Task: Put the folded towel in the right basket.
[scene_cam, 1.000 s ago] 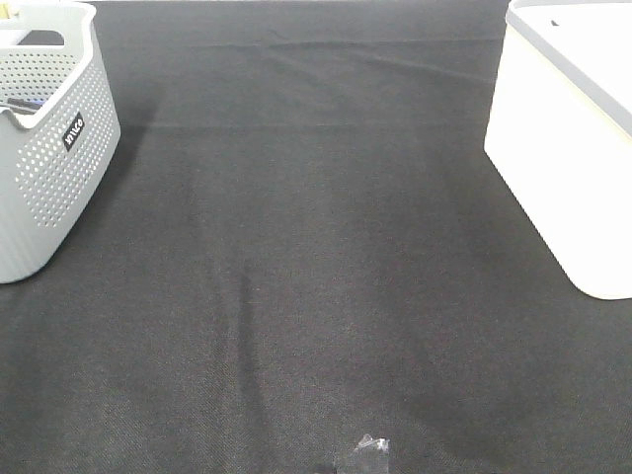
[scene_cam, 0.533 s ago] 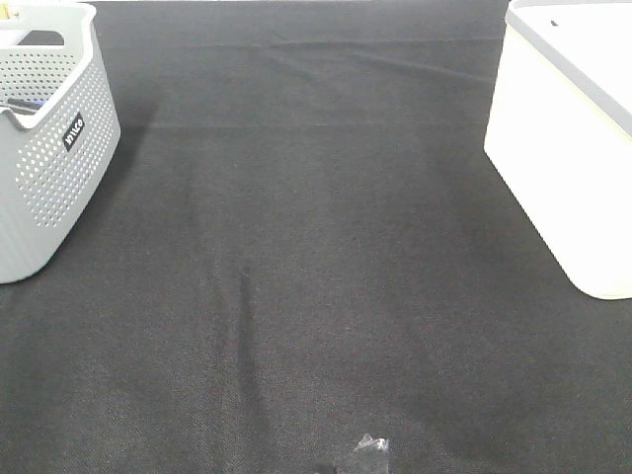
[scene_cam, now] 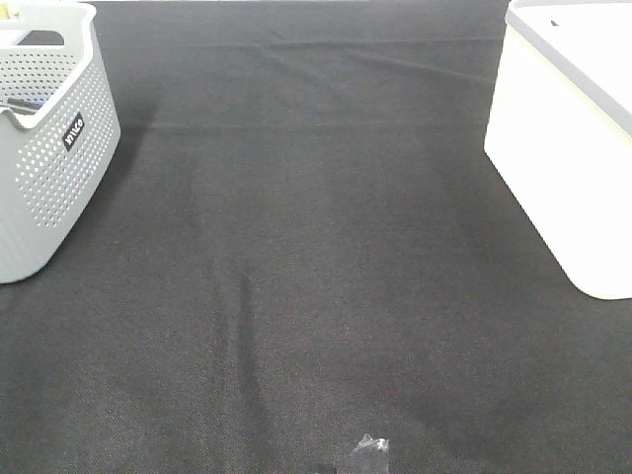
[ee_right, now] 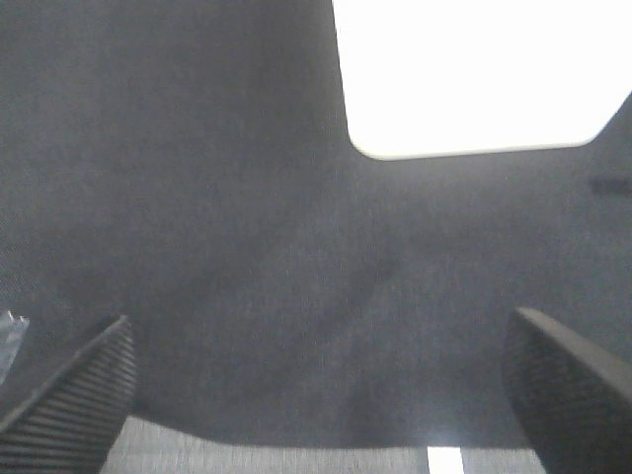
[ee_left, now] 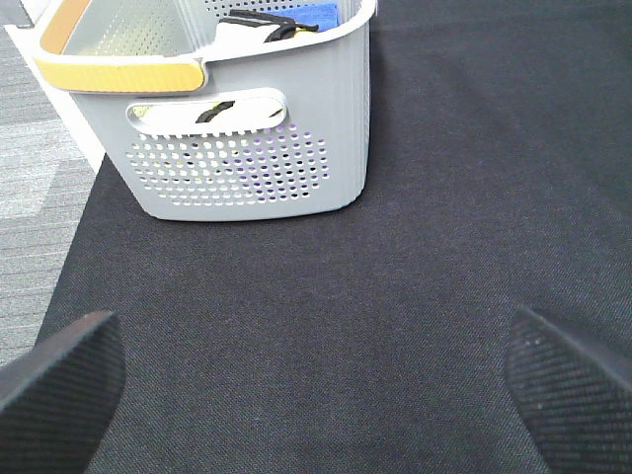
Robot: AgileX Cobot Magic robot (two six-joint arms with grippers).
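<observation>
Left tool (ee_left: 316, 385) fingers apart, wrist-view only, facing grey basket (ee_left: 247, 158)

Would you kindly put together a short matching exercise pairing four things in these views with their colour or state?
Things:
1. left basket
2. right basket
3. table cover
4. left tool

Descriptions:
A. black woven fabric
B. plain white, solid walls
C. open, holding nothing
D. grey, perforated walls, items inside

Pairs: 1-D, 2-B, 3-A, 4-C
</observation>
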